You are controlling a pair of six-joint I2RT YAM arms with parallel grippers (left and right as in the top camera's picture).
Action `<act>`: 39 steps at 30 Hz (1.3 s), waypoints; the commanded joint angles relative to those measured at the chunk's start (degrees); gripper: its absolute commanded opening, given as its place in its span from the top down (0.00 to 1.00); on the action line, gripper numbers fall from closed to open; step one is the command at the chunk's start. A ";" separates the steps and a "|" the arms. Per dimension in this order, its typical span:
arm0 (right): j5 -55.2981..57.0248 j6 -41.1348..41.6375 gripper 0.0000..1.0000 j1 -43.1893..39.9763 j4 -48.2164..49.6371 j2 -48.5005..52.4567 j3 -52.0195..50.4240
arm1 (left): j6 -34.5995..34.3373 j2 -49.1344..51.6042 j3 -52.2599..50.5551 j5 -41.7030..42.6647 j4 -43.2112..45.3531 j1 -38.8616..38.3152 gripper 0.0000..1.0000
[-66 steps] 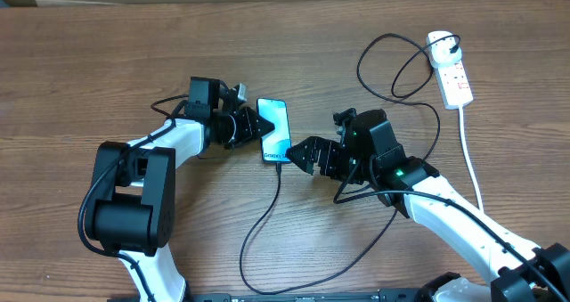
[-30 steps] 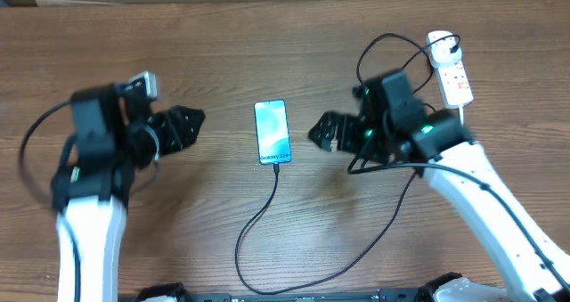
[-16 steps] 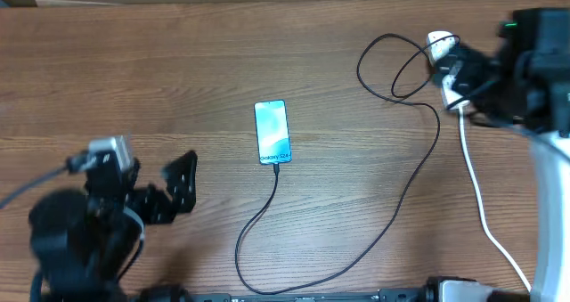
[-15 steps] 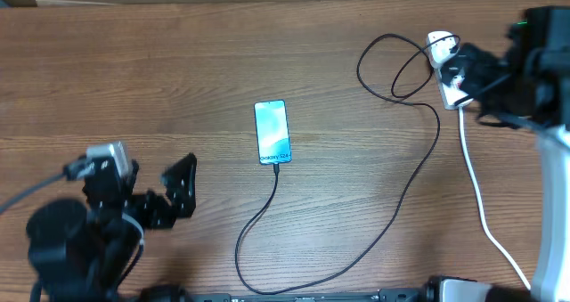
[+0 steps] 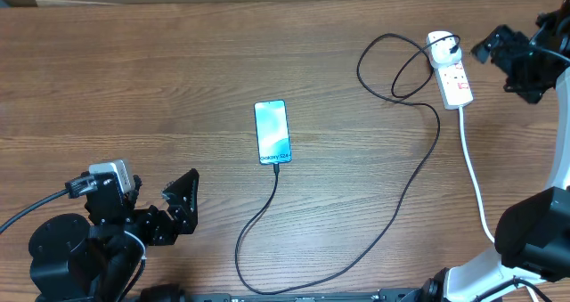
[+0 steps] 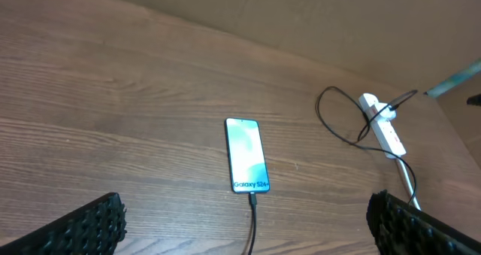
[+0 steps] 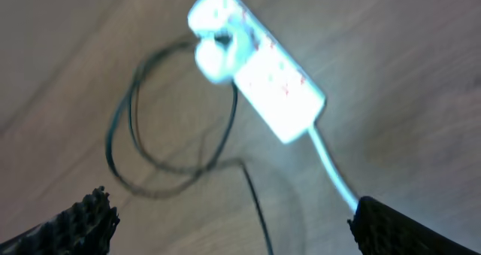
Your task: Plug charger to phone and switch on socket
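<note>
Charger (image 5: 267, 204) now seated in the phone (image 5: 273, 132) mid-table (image 5: 134, 79); my left jaws (image 5: 187, 201) have released and pulled back, and my right jaws (image 5: 497, 60), open and empty, have swung beside the socket (image 5: 452, 77), leaving only the switch.

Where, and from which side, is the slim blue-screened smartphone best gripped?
Probably across its long black edges, mid-length, from straight above. The slim blue-screened smartphone lies flat on the wooden table, screen up, and the thin black cable occupies the short end nearest the robot.
</note>
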 commanded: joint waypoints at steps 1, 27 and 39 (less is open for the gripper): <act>8.74 0.50 0.00 0.20 5.62 1.75 0.72 | -0.22 -0.09 0.00 0.00 0.02 0.00 0.01; 19.61 -4.42 0.00 0.44 25.75 21.59 -1.27 | -0.22 -0.09 0.00 0.02 -0.87 0.00 0.01; 19.39 -4.13 0.00 1.46 25.55 25.75 -1.31 | -0.22 -0.09 0.00 -0.24 -1.05 0.00 0.00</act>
